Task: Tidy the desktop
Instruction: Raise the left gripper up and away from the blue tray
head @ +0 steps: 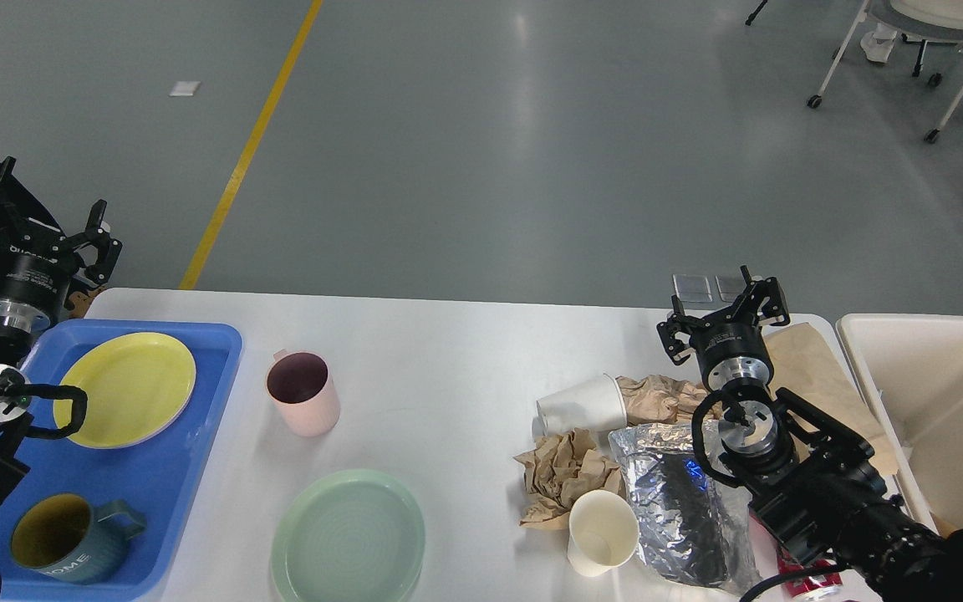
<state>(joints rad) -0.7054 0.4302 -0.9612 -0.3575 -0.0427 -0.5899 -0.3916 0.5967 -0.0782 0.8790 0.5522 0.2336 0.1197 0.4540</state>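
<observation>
The white desktop (448, 351) carries dishes on the left and rubbish on the right. A pink cup (304, 393) stands upright, with a green plate (349, 537) near the front edge. One paper cup (583, 405) lies on its side and another (602, 532) stands by crumpled brown paper (563, 475) and a silver foil bag (675, 502). My right gripper (711, 291) hovers open above the rear right of the desktop, behind the rubbish, holding nothing. My left gripper (48, 216) is open and empty behind the tray's far left corner.
A blue tray (197, 401) at the left holds a yellow plate (126, 389) and a teal mug (72, 539). A cream-white bin (941, 401) stands off the right end. Flat brown paper (807, 368) lies under my right arm. A red can (812, 581) shows at the front right.
</observation>
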